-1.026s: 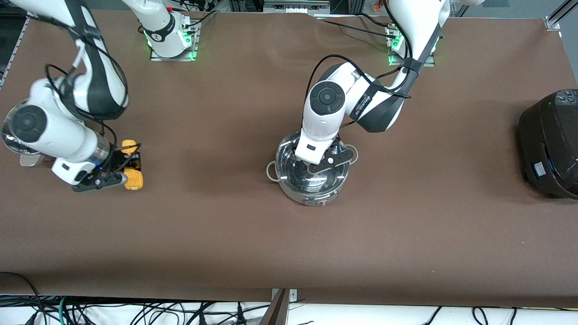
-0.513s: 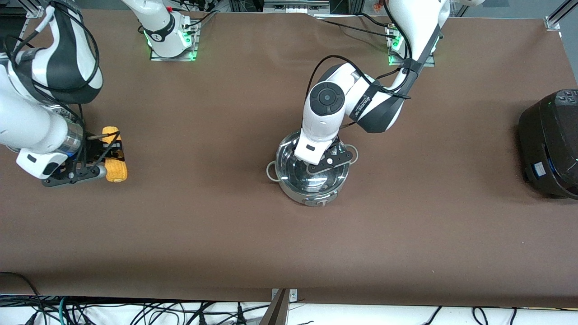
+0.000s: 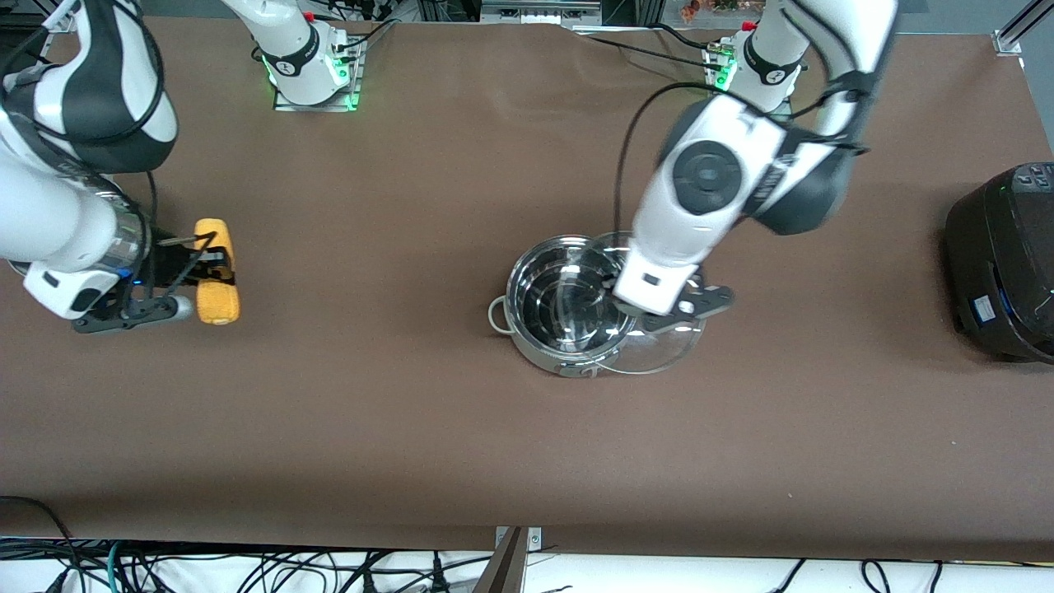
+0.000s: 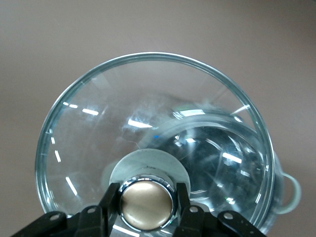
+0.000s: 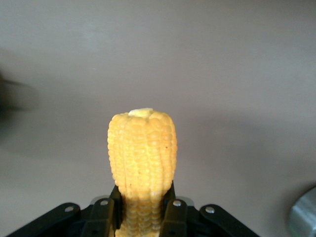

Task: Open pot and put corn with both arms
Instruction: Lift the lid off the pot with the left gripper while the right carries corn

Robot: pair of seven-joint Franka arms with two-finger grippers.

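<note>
Lid removal: largely done. Glass lid (image 3: 650, 329) lifted off the pot (image 3: 568, 309), held by its tan knob (image 4: 146, 205) in the left gripper (image 4: 146, 207), fingers clamped on either side of the knob. Lid carried in the air, overlapping the pot rim on the side toward the left arm's end of the table; not yet set down. Pot mouth mostly uncovered, interior appearing bare.

Corn pickup: done. Corn (image 3: 216, 270) grasped in the right gripper (image 5: 143, 210), fingers closed on the cob around its middle, both ends projecting free. Cob raised off the table, well apart from the pot, toward the right arm's end. Clearance above the cloth ample.

Remaining, by judgement: lid to be moved fully clear of the pot, corn to be carried across and lowered into the pot. Roughly half complete.

Surface: brown cloth-covered table (image 3: 412, 412), smooth, a faint crease near the arm bases. Large black cooker (image 3: 1000, 263) at the table edge, well apart from the pot toward the left arm's end. Loose cables (image 3: 247, 568) along the floor, below the table edge nearest the front camera.
</note>
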